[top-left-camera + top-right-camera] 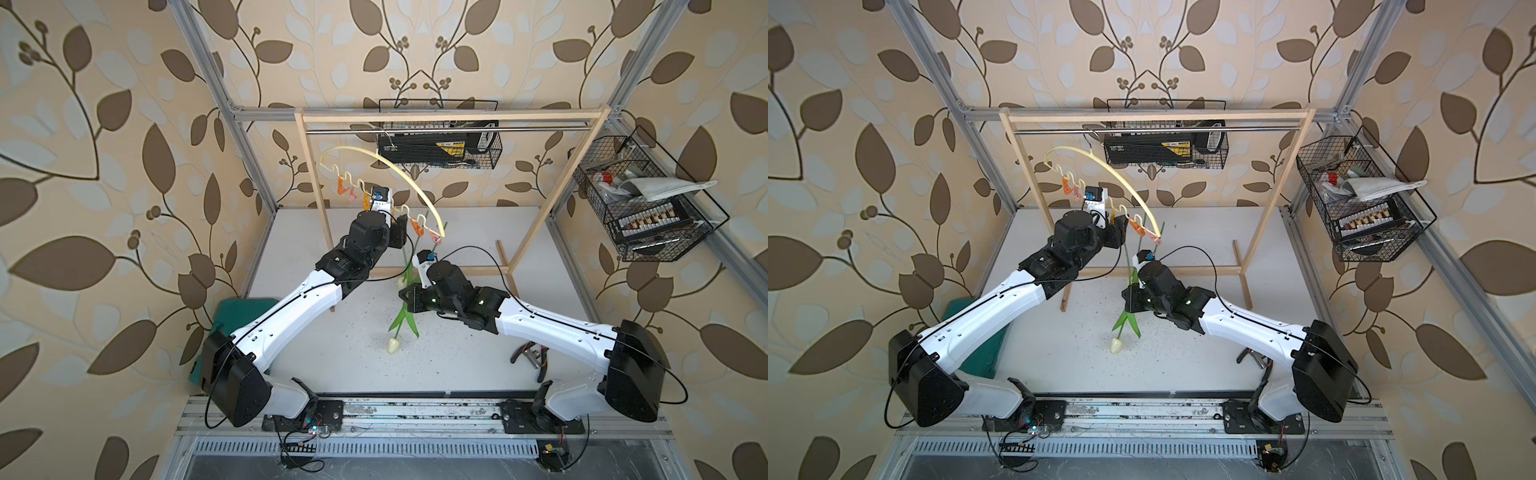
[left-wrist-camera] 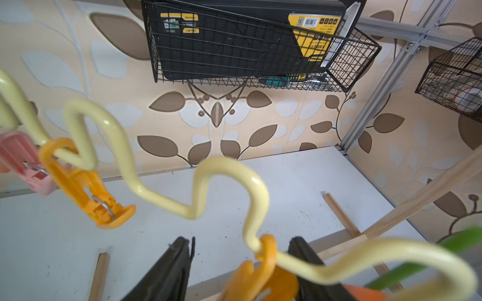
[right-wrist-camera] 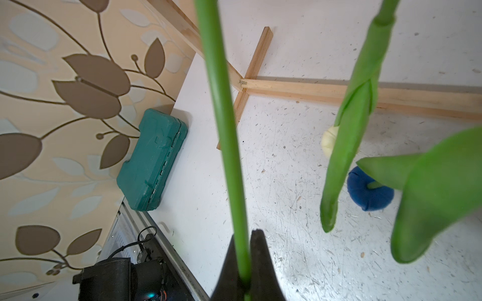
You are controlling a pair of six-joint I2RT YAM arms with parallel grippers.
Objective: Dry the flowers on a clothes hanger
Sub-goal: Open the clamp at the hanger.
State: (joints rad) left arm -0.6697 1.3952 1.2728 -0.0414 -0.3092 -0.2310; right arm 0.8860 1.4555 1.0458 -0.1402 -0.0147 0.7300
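Two jaws of the left gripper stand apart astride an orange clothespin on the clothes hanger, and just to its right a near-upright tulip stem, clamped by the right gripper, stands beside that pin.

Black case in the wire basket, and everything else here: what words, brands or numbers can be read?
Nothing reads clearly.
black case in the wire basket: yellow labels carry print, a barcode and a QR code, upside down and too blurred to read.
white mount on the left wrist, in a top view: dark lettering, too small to read.
Nothing else shows text.
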